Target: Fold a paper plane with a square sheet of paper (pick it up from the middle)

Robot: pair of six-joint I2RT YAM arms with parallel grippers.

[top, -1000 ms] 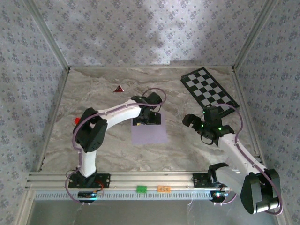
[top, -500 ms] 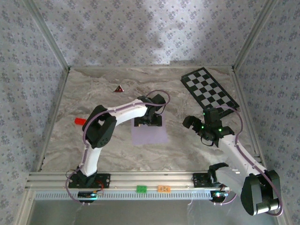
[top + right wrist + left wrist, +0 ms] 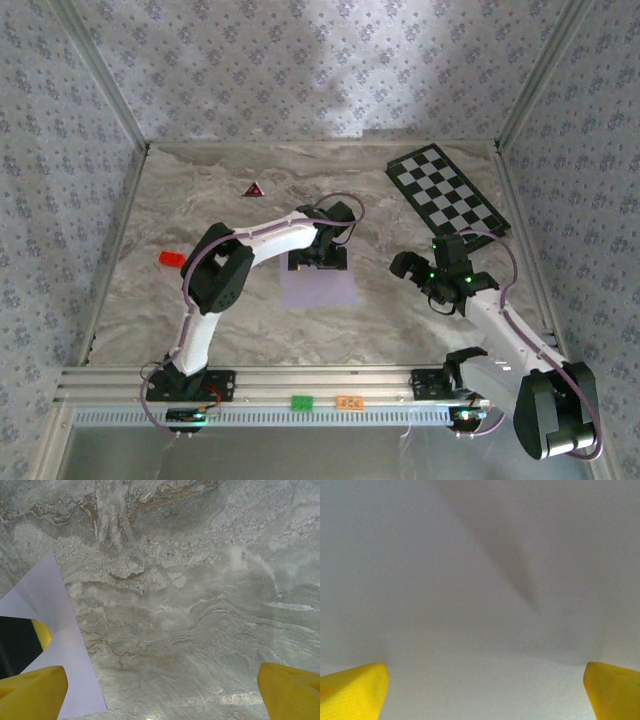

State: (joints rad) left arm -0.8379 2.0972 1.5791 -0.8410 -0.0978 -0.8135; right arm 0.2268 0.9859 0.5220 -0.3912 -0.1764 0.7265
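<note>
Square sheet of paper (image 3: 320, 288) — pale lilac, lying flat about in the middle of the table (image 3: 200, 210), a little toward the near side. Not folded into a plane yet, as far as can be seen from above.

Marble-patterned table, closed in by patterned walls on the left, right and far sides.

Left arm (image 3: 250, 243) stretched from its base at the near left toward the far edge of the paper. Right arm (image 3: 505, 325) bent up from the near right, with its wrist to the right of the paper.

Checkered board (image 3: 447, 190) at the far right, black and white, well apart from the paper.

Left gripper (image 3: 318, 257) over the far part of the paper, jaws spread wide with nothing between them. Contact with the paper: cannot tell. From its wrist camera, lilac surface very close, with a soft diagonal shadow.

Right gripper (image 3: 408, 266) just to the right of the paper, apart from it — jaws wide too, holding nothing, bare marble below.

Small red block (image 3: 171, 259) near the left wall. Small dark red triangle (image 3: 254, 189) farther back, left of centre.
</note>
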